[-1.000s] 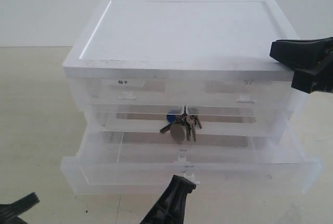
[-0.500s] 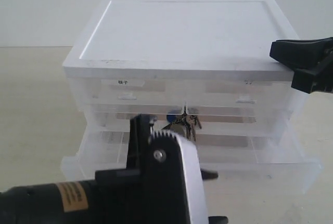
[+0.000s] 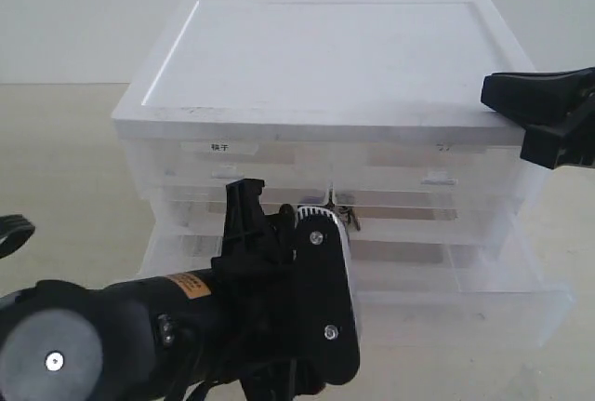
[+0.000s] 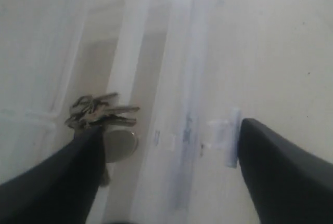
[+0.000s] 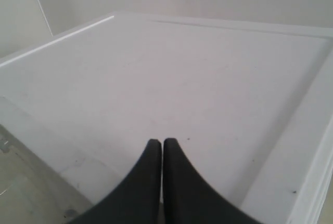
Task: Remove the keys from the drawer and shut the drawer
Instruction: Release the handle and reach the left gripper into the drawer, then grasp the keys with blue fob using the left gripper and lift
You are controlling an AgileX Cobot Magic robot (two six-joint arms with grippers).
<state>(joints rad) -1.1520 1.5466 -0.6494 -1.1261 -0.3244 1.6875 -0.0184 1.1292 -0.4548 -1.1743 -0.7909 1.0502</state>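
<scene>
The drawer (image 3: pixel 483 297), the lowest tier of the translucent cabinet (image 3: pixel 325 57), stands pulled out. The keys (image 4: pixel 99 114) lie inside it near the back, with a round disc (image 4: pixel 122 143) beside them. In the exterior view only their tip (image 3: pixel 347 219) shows past my left arm (image 3: pixel 279 308). My left gripper (image 4: pixel 170 128) hangs open above the drawer. One finger (image 4: pixel 78 172) is right by the keys, the other (image 4: pixel 270 167) beyond the front wall and its small handle (image 4: pixel 229 135). Nothing is between them. My right gripper (image 5: pixel 162 142) is shut and empty over the cabinet's white top (image 5: pixel 208 68).
The right gripper (image 3: pixel 507 94) rests at the right front corner of the cabinet top. Two labelled half-width drawers (image 3: pixel 223 154) and a full-width drawer (image 3: pixel 428 210) above the open one are closed. Pale table surface (image 3: pixel 65 168) lies around the cabinet.
My left arm has swung up and forward over the open drawer, now hiding most of the keys in the exterior view. Its jaws have opened wide. The right gripper has stayed put.
</scene>
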